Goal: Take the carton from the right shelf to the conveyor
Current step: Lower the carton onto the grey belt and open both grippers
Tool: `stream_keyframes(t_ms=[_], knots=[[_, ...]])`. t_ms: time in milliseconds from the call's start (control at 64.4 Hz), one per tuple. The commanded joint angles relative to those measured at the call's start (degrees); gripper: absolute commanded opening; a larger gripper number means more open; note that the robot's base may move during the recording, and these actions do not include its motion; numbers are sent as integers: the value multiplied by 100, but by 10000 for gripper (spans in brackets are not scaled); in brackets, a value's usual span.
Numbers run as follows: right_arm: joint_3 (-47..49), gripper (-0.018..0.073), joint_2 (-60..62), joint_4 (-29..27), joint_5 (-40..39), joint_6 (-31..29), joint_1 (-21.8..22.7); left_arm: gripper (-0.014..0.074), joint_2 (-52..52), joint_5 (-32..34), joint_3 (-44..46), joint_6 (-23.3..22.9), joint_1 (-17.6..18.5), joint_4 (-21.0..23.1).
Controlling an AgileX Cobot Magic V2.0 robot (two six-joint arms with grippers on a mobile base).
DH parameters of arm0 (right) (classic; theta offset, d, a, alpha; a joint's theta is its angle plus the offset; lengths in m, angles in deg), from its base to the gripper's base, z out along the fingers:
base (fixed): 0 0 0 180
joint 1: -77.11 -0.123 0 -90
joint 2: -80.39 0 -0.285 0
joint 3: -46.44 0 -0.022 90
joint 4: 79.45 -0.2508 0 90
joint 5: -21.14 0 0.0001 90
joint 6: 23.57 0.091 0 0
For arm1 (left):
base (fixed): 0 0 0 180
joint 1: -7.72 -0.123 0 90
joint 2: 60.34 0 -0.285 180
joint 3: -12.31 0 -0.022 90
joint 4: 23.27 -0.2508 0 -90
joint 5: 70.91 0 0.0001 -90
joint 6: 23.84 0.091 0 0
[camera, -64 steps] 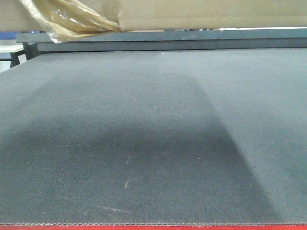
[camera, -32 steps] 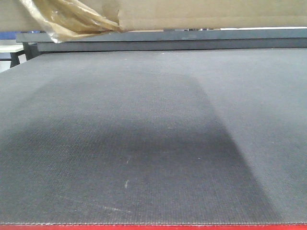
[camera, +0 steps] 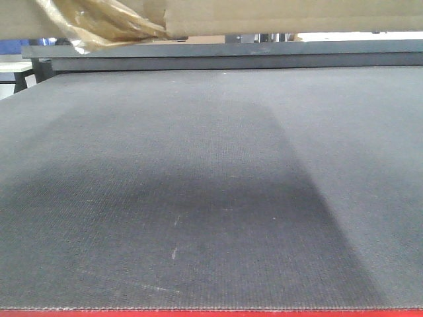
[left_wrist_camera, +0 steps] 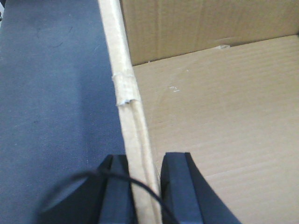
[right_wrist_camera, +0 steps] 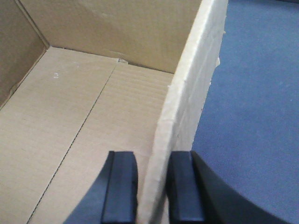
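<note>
The carton [camera: 297,16] hangs at the top of the front view, above the dark grey conveyor [camera: 211,185], with crumpled yellowish tape [camera: 99,23] dangling at its left. The belt's red front edge [camera: 211,314] runs along the bottom. My left gripper [left_wrist_camera: 145,161] is shut on the carton's left wall [left_wrist_camera: 128,107], one finger outside over the belt [left_wrist_camera: 56,93], one inside. My right gripper [right_wrist_camera: 153,158] is shut on the right wall [right_wrist_camera: 187,102], with the belt [right_wrist_camera: 252,116] beyond it. The carton is open-topped and nothing lies inside it. The right shelf is out of view.
A dark metal frame [camera: 225,56] borders the belt's far side. A small white table on dark legs [camera: 16,69] stands past the far left corner. A shadow falls across the belt's middle.
The carton's lower edge has risen a little in the front view, showing more background under it. The tape has shifted slightly with it.
</note>
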Motion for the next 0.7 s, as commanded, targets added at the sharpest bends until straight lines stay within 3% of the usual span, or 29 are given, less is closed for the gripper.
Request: stream_keyframes(t_ms=[0, 78, 435, 683], knots=[[48, -69, 65, -117, -198, -245, -4, -16, 97, 223, 41, 90, -32, -221], [48, -69, -134, 57, -220, -245, 21, -16, 328, 404, 41, 90, -32, -85], [48, -69, -1519, 160, -840, -245, 482, -16, 1593, 1076, 41, 90, -67, -219], [48, -69, -2368, 160, -1054, -245, 883, -16, 2226, 1673, 41, 90, -433, -222]])
